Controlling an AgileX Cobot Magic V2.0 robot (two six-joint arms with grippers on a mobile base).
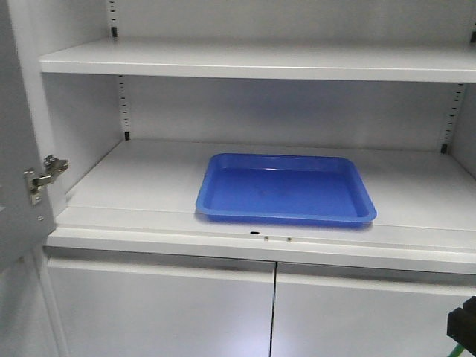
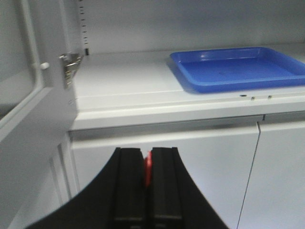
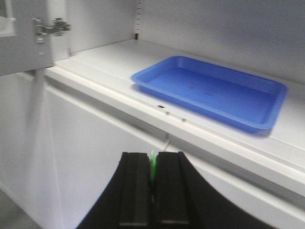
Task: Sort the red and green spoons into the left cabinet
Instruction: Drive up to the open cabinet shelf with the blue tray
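Note:
The pale grey cabinet has a wide flat shelf (image 1: 134, 186) that bears an empty blue tray (image 1: 286, 187). My left gripper (image 2: 147, 151) is shut on the red spoon (image 2: 148, 169); only a red sliver shows between the fingers. It sits below the shelf, left of the tray (image 2: 238, 67). My right gripper (image 3: 152, 155) is shut on the green spoon (image 3: 152, 168); only a thin green strip shows. It also sits below the shelf edge, in front of the tray (image 3: 209, 90). In the front view a black part of the right arm (image 1: 462, 326) shows at the bottom right.
The cabinet's left door (image 1: 18, 149) stands open, with a metal hinge (image 1: 44, 175) jutting at shelf height. A second shelf (image 1: 260, 59) lies above the tray. Two closed lower doors (image 1: 223, 312) are under the shelf.

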